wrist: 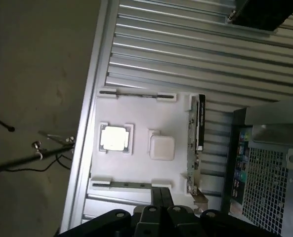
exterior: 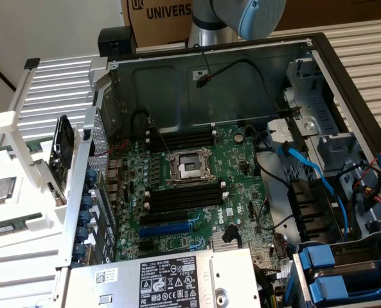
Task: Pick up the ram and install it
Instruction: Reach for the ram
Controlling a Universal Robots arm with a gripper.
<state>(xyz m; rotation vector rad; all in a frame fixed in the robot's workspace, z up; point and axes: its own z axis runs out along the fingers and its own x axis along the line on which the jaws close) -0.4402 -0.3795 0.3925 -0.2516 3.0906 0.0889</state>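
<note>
The ram (exterior: pixel 8 228) is a long green stick lying flat in a white holder (exterior: pixel 29 212) at the exterior view's left, outside the computer case. From the wrist camera the ram (wrist: pixel 129 185) lies along one side of the holder (wrist: pixel 146 118). My gripper (wrist: pixel 161 190) hangs high above that side of the holder, fingers shut with nothing between them. A second thin stick (wrist: pixel 136 94) lies on the opposite side. Empty black memory slots (exterior: pixel 184 197) flank the processor socket (exterior: pixel 190 168) on the motherboard.
A square silver processor chip (wrist: pixel 115 138) and a white block (wrist: pixel 161 147) sit in the holder's middle. A dark card (exterior: pixel 62 153) stands upright at the holder's edge beside the case wall. Cables, drive bays (exterior: pixel 344 269) and a power supply (exterior: pixel 171 279) crowd the case. The arm (exterior: pixel 241 16) rises behind it.
</note>
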